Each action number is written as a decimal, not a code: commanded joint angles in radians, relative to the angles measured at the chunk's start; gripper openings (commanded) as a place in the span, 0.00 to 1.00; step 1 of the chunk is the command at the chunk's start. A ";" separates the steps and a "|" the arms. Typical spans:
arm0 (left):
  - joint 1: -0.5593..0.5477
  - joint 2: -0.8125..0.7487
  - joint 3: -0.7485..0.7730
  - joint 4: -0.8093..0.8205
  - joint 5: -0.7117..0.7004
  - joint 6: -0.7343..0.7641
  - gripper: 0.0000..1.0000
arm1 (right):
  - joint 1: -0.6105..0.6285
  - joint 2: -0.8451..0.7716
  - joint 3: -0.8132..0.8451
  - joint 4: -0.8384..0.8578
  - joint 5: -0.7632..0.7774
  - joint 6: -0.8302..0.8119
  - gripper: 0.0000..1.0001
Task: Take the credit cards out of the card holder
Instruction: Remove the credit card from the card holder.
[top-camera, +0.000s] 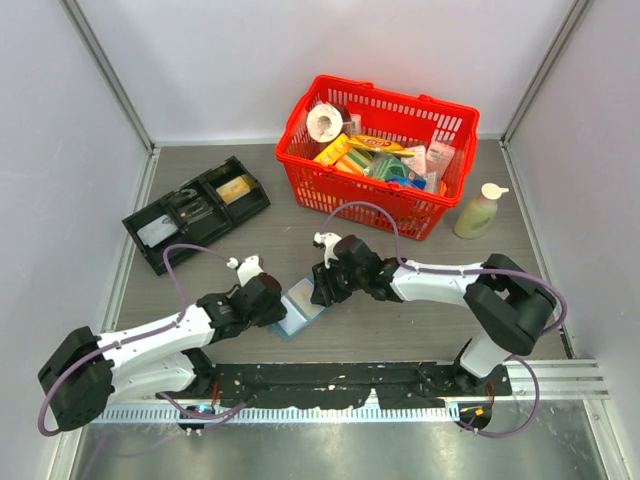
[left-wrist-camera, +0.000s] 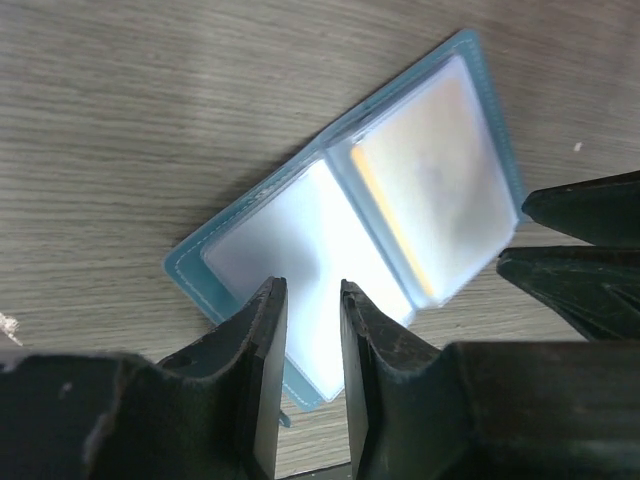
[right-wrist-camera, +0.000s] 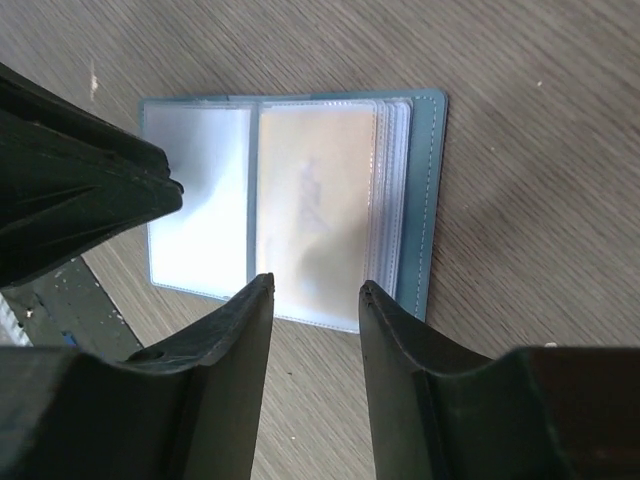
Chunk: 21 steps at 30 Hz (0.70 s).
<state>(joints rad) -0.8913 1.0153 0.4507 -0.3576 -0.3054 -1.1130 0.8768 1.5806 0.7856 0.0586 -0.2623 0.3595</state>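
Observation:
The blue card holder (top-camera: 300, 312) lies open and flat on the table between my two grippers. In the left wrist view, one pocket of the card holder (left-wrist-camera: 300, 230) glares white. The other pocket holds an orange-tan credit card (left-wrist-camera: 430, 180), which also shows in the right wrist view as the credit card (right-wrist-camera: 315, 210). My left gripper (left-wrist-camera: 310, 300) hovers over the white pocket's near edge, with a narrow gap between its jaws and nothing pinched. My right gripper (right-wrist-camera: 315, 290) stands open over the near edge of the tan card's pocket. The glare hides whether the white pocket holds a card.
A red basket (top-camera: 300, 120) full of goods stands at the back. A black compartmented tray (top-camera: 150, 240) is at the back left and a pale green bottle (top-camera: 478, 212) at the right. The other arm's fingers (left-wrist-camera: 585, 250) crowd the holder's side.

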 joint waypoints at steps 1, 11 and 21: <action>-0.008 0.014 -0.024 -0.007 -0.009 -0.031 0.29 | 0.019 0.036 0.046 0.021 0.034 -0.030 0.43; -0.009 0.029 -0.067 0.045 -0.003 -0.054 0.22 | 0.027 0.044 0.064 0.004 -0.011 -0.030 0.25; -0.011 0.028 -0.087 0.078 0.005 -0.062 0.22 | 0.033 0.018 0.055 0.000 0.061 -0.014 0.29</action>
<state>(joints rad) -0.8955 1.0332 0.3847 -0.2863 -0.3054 -1.1622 0.8997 1.6367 0.8162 0.0471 -0.2749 0.3435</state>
